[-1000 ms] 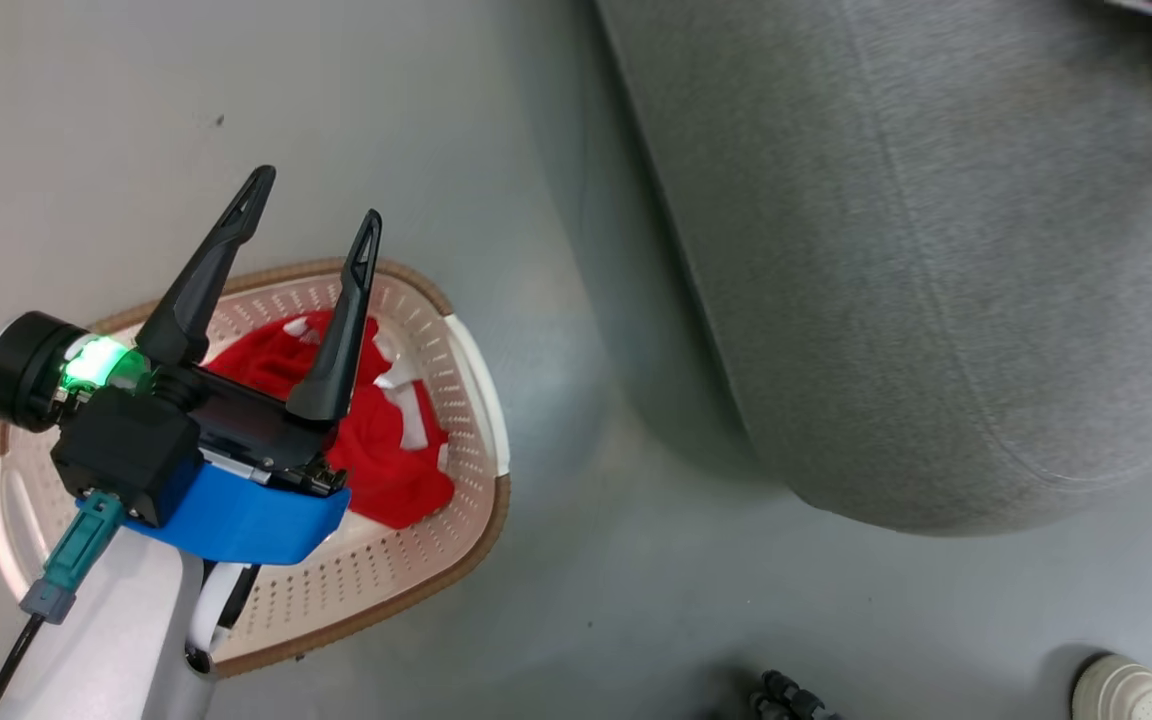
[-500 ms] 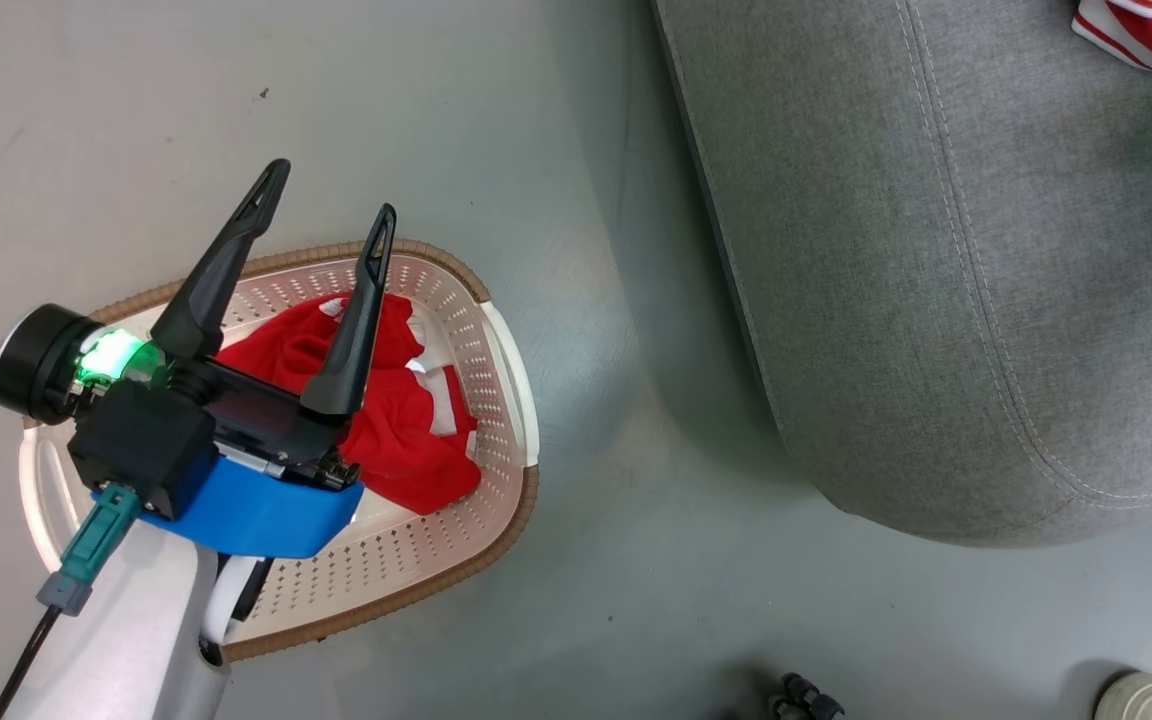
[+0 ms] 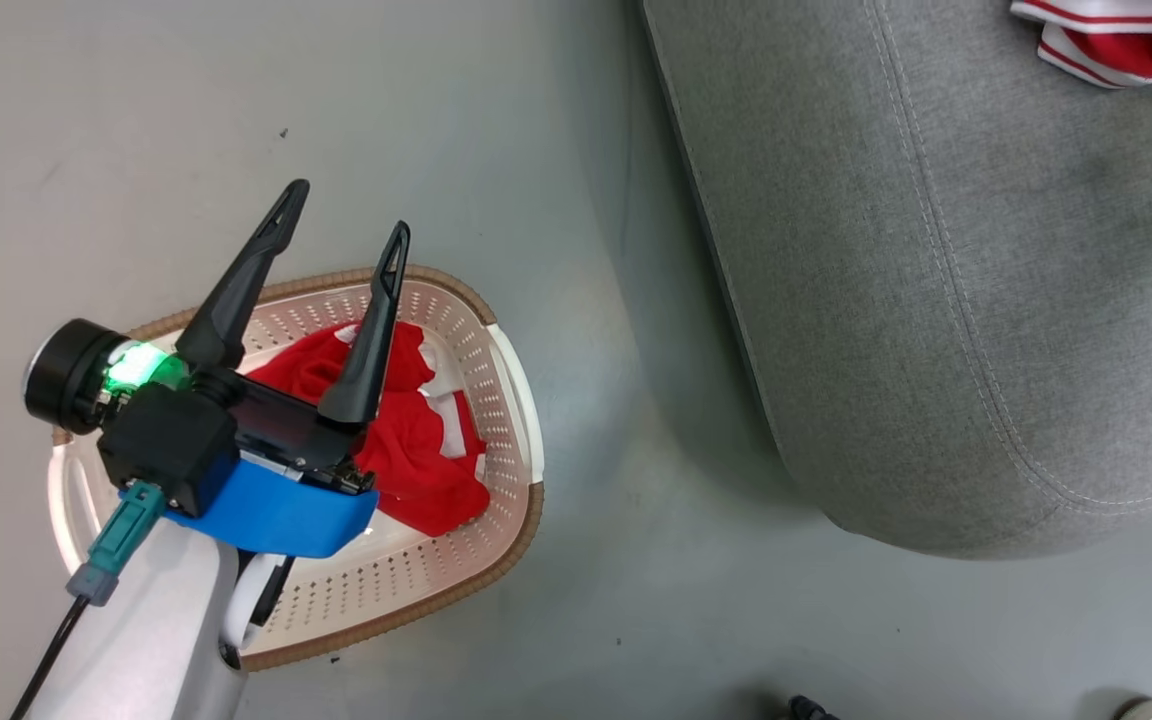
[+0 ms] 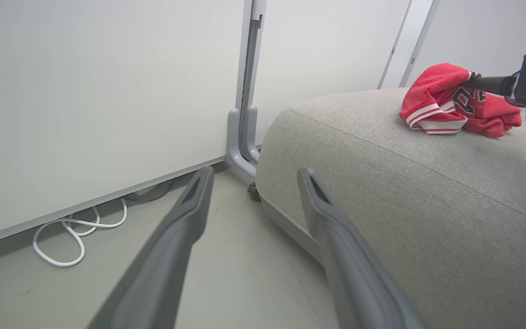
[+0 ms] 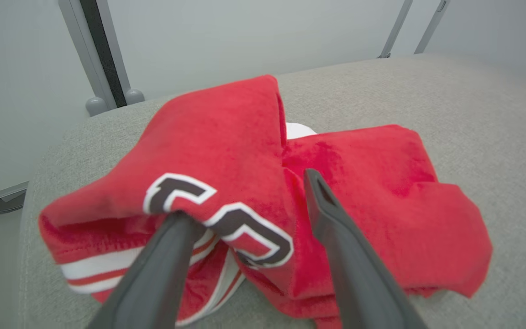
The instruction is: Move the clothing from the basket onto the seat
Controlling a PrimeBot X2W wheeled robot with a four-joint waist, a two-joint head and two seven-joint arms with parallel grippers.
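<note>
Our left gripper [image 3: 348,207] hangs wide open above the basket [image 3: 518,400], which holds one crumpled red jersey [image 3: 416,470], while our right gripper [image 5: 244,196], fingers spread, has one finger tucked under a fold of the second red jersey [image 5: 368,196] lying on the grey seat [image 3: 936,300], near the basket on a smooth grey floor [image 3: 636,600].

Garment [image 3: 426,470] in basket [image 3: 519,400], second garment [image 3: 1116,55] on seat [image 3: 936,300], basket left of seat

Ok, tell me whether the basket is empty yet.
Not empty. One red garment lies crumpled inside the basket, beneath the open left gripper; the other garment is on the seat.
</note>
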